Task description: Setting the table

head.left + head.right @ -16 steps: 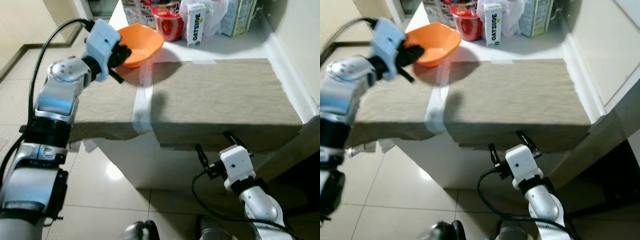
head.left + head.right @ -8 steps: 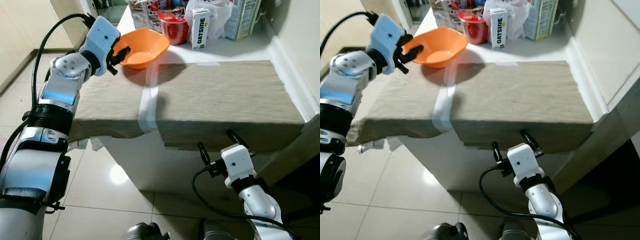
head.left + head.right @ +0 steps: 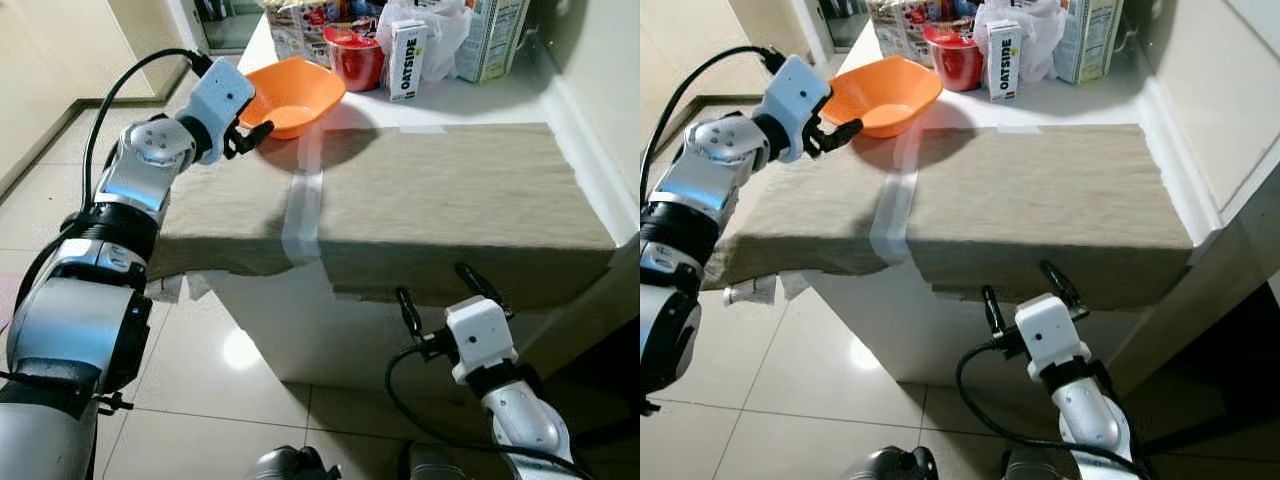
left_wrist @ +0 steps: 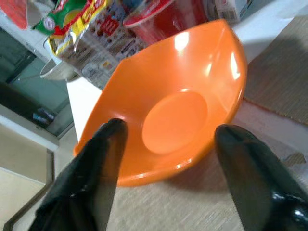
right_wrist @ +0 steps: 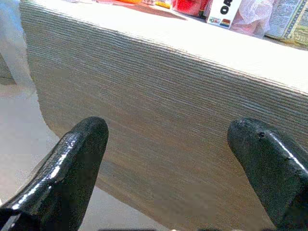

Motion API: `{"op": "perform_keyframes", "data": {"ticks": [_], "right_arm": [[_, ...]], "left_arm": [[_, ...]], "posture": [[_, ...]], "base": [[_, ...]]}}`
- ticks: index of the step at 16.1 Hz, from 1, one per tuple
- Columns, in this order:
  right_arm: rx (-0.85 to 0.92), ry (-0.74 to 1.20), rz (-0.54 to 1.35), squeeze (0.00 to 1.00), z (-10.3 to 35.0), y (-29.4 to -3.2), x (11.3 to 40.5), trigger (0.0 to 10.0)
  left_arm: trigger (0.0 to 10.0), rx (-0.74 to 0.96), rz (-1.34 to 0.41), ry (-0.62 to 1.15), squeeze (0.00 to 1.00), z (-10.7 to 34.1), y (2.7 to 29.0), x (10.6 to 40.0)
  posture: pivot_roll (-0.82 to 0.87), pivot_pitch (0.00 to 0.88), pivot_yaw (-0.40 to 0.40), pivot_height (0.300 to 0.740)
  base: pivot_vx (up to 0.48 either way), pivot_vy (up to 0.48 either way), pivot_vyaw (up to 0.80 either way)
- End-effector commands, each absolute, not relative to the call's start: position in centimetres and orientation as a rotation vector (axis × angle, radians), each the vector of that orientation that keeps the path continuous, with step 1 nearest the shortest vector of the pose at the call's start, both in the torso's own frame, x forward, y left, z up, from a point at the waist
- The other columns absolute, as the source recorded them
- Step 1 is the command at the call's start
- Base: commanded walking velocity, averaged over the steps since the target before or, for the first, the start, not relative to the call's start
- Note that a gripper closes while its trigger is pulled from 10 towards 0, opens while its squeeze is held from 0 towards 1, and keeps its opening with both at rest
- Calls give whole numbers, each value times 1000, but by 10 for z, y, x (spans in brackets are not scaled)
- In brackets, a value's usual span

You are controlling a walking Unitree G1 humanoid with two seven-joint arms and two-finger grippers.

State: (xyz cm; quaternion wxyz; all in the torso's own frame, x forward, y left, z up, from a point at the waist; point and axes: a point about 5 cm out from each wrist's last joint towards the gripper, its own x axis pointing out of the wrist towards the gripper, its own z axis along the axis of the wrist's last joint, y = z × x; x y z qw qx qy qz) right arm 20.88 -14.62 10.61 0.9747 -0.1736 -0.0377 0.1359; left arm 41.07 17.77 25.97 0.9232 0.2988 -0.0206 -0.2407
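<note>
Orange plastic bowl (image 3: 297, 92) sits upright at the far left part of the surface (image 3: 1120, 95), partly on the beige cloth (image 3: 440, 200) and partly on bare white top beyond it. Left claw (image 3: 245, 125) is just beside the bowl's near rim, fingers spread apart with nothing gripped; in the left wrist view both black fingers (image 4: 91, 178) frame the bowl from either side, and contact with the rim cannot be confirmed. A strip of pale tape (image 3: 302, 200) runs across the cloth from the bowl toward the near edge. Behind the bowl stand a red cup (image 3: 958, 55), an Oatside carton (image 3: 406, 58), a white plastic bag (image 3: 440, 30) and a further carton (image 3: 1085, 40). Right claw (image 3: 1025, 295) hangs below the near edge of the surface, fingers spread, holding nothing, facing the hanging cloth. Glossy tile floor (image 3: 230, 350) lies beneath.
</note>
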Motion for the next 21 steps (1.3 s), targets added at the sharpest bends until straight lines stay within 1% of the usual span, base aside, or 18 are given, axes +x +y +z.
{"op": "perform_keyframes", "data": {"ticks": [1,3,5,10,15,17,21], "right_arm": [[-362,-103,272,0,111,-145,207,10000],[-364,-101,271,0,111,-145,206,10000],[-367,-100,271,0,112,-146,204,10000],[-373,-89,266,0,112,-148,199,10000],[-386,-78,255,0,114,-154,192,10000],[-391,-76,255,0,116,-155,189,10000],[-396,-76,261,0,117,-155,189,10000]], "left_arm": [[10000,633,-506,-73,0,273,178,411],[10000,656,-536,-68,0,274,176,411],[10000,681,-570,-21,0,263,174,411],[10000,684,-616,24,0,253,171,410],[10000,700,-604,35,0,243,166,411],[10000,738,-586,47,0,237,166,412],[10000,800,-533,87,0,223,173,411]], "posture": [[-267,84,170,740],[-269,86,169,740],[-277,95,171,740],[-290,110,173,740],[-315,130,170,740],[-323,140,166,740],[-320,140,159,740]], "base": [[0,0,0],[0,0,0],[0,0,0],[0,0,0],[0,0,0],[0,0,0],[0,0,0]]}}
